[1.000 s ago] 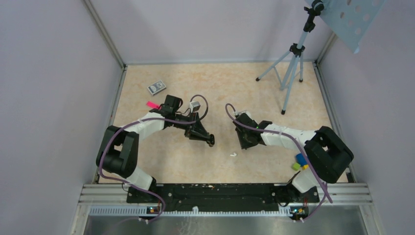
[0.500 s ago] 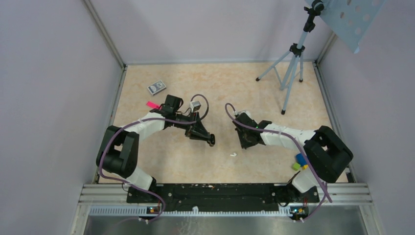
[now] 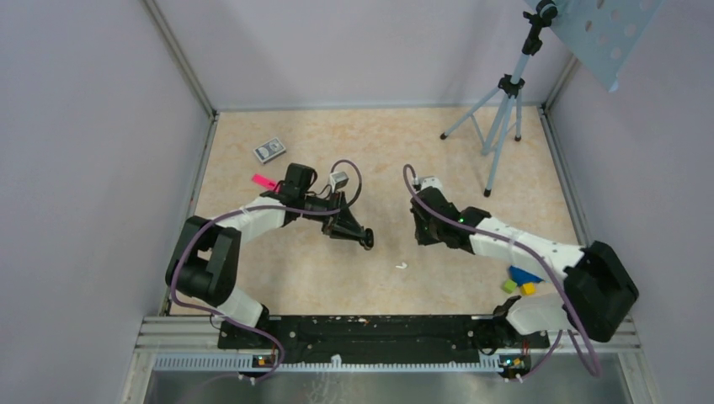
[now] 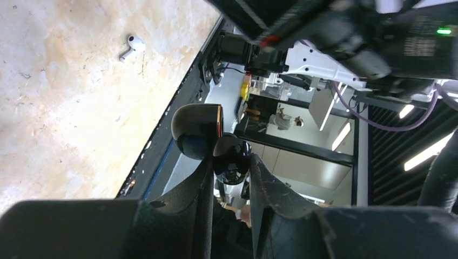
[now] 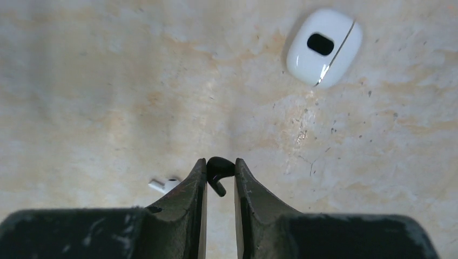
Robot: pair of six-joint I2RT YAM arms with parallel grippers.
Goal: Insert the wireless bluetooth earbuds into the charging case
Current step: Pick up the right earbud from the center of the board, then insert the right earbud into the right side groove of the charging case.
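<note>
From above, my left arm rises from its base at the near-left corner and folds at the elbow by the left wall. It reaches toward the middle of the table, with the left gripper angled rightward. My right arm has its elbow pushed out by the right wall and its forearm stretched low to the left. The right gripper is tipped down at the table. The two grippers are near each other but apart. A white earbud lies on the table between them, nearer my bases. What each gripper holds is too small to make out here.

Through my left wrist camera the wrist is rolled, so the table fills the upper left and the room shows beyond its near edge. My left jaws are clamped on the black charging case, whose lid is swung open to one side. The white earbud lies on the table well apart from it.

My right wrist camera looks almost straight down on the table. My right jaws are pinched on the black earbud, with its head between the tips. The white earbud lies just beside one finger, partly hidden behind it. A white case lies on the table well ahead, off to one side.
</note>
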